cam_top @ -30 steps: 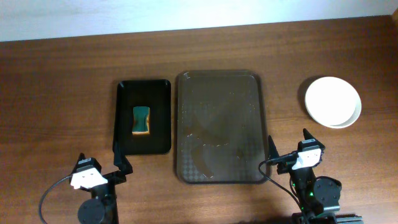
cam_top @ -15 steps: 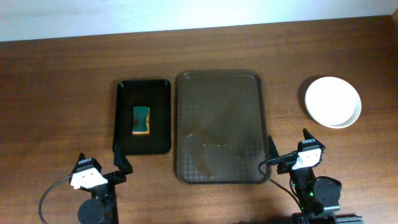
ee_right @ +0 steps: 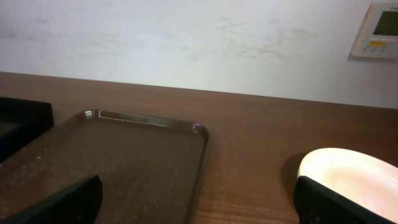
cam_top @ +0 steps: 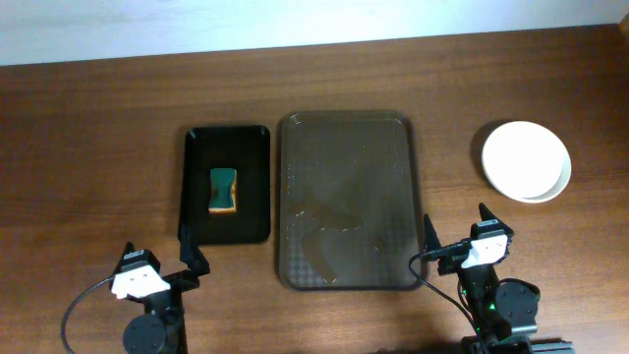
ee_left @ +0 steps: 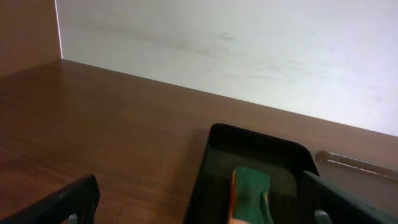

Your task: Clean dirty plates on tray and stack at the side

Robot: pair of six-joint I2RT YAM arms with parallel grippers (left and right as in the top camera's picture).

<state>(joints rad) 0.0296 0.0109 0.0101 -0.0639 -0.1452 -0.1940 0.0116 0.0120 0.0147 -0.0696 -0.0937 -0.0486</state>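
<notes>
The plates sit in a white stack on the table at the right; the stack also shows at the right of the right wrist view. The dark brown tray lies in the middle with water marks and no plate on it; it also shows in the right wrist view. My left gripper is open and empty near the front edge, left of the tray. My right gripper is open and empty near the front edge, between the tray and the plates.
A smaller black tray lies left of the brown tray and holds a green and orange sponge, also seen in the left wrist view. A white wall runs along the table's far edge.
</notes>
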